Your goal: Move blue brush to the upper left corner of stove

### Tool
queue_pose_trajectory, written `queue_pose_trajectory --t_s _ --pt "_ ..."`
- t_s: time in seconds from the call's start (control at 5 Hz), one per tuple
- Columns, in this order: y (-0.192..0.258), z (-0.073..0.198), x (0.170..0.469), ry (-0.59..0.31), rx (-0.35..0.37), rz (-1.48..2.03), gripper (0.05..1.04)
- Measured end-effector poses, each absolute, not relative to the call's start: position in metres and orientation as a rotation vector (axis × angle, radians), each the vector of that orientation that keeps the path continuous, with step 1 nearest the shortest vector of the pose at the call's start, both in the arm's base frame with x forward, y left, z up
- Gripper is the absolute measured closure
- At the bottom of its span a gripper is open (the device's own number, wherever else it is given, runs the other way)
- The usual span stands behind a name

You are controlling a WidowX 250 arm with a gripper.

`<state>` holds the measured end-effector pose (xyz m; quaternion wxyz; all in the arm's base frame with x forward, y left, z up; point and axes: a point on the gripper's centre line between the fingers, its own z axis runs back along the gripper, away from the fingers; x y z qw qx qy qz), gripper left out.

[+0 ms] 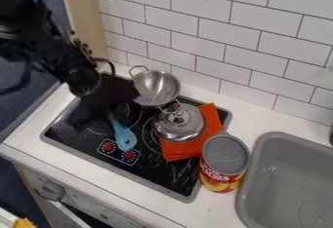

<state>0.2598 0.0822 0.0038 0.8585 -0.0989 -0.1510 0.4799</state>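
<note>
At the jaws, blue brush (125, 137), over black stove (156, 172)

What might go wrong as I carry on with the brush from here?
The pincer looks close to the silver pan, so it may bump it on the way to the corner. The upper end of the brush is hidden by the pincer; I can't confirm a grip, so it might slip or stay behind.
</note>
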Motion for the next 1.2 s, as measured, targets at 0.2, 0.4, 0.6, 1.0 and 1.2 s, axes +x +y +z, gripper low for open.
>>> queue_pose_trajectory --t_s 0.2,0.4,0.6,1.0,1.2 --pt "0.1 0.013 0.27 -0.361 -0.187 1.072 0.816" --pt "0.125 0.009 0.286 -0.387 -0.081 1.075 0.816" --pt "0.142 -0.002 0.298 -0.39 -0.032 1.012 0.816" --pt "0.171 -0.032 0.325 -0.358 -0.013 0.79 0.816" --pt "0.178 -0.044 0.339 -0.334 0.009 0.724 0.816"
